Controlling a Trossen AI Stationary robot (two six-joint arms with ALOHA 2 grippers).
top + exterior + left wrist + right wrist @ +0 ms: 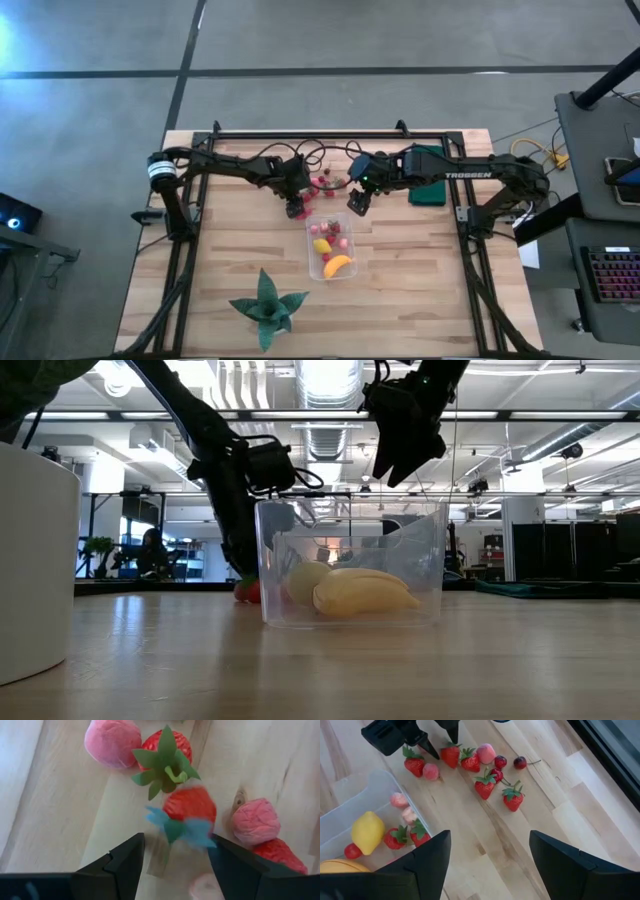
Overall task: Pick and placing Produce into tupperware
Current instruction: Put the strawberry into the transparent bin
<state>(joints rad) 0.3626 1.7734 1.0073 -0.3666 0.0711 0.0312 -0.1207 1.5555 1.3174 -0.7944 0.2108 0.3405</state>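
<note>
Looking straight down in the high view, the tupperware [331,247] is seen near the table's middle, already loaded with the banana [339,265], the lemon [321,245] and a few red pieces. More strawberries [325,182] lie loose on the table beyond it, between the two arms. The left gripper [295,208] is lowered just beside that cluster, apparently to take one; the right gripper [357,199] is held above the container's far corner, well placed for a drop or a fresh reach.

At table level in the low view, the banana [364,593] and lemon [306,581] are seen resting on the container's floor behind the clear wall [430,570]. The right gripper [402,457] hangs above the rim, empty. The left arm's fingertips are hidden behind the container.

From the left wrist view, the left gripper's fingers [127,862] are parted around a strawberry [191,806] lying on the wood; nothing is clamped. That berry's leaves are blurred, and a pale piece at the frame's edge cannot be identified.

From the right wrist view, the right gripper's fingers [434,857] stand wide with nothing between them. The tupperware [385,782] is cut off at the frame's edge, so its full contents cannot be counted.
</note>
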